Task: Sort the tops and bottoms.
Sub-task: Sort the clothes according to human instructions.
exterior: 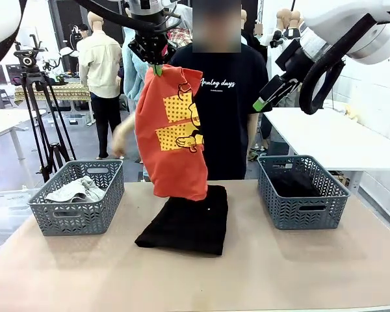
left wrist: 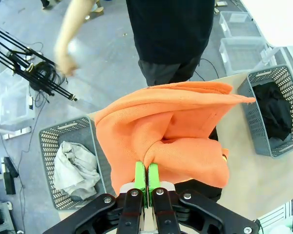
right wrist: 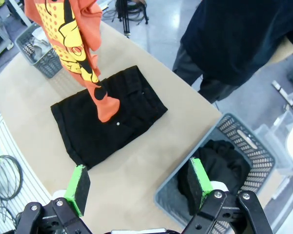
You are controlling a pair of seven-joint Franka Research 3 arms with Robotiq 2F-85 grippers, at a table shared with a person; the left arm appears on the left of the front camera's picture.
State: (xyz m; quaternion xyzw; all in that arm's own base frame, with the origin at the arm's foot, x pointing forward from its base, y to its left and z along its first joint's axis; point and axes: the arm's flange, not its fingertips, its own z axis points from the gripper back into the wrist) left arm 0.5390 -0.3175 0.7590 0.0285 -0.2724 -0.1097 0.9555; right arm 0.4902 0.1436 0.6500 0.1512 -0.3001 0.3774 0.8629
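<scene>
- Our left gripper (exterior: 157, 67) hangs high above the middle of the table (exterior: 279, 266), its green pads pressed together on a bunched fold of the orange top (left wrist: 176, 131).
- The orange top hangs straight down from that pinch. Its yellow black-dotted patch faces us, and its lower hem reaches down to the far edge of the black bottoms (exterior: 188, 224) beneath it; we cannot tell whether it touches them.
- The black bottoms lie folded flat on the table directly below the left gripper. In the right wrist view a tiny white button shows on them, close to the hanging hem.
- Our right gripper (right wrist: 139, 183) is raised well above the table with its jaws spread wide and nothing between the pads.
- Below and ahead of the right gripper sits the right basket (right wrist: 254, 146), with a second black garment (right wrist: 224, 165) crumpled inside it.
- Down and to the left of the left gripper stands the left basket (exterior: 78, 218), which holds the grey-white top (left wrist: 75, 168) in a loose heap.
- Beyond both grippers, a person (exterior: 227, 97) in a black T-shirt stands at the far side of the table. One hand (exterior: 120, 140) is blurred and away from the table.
</scene>
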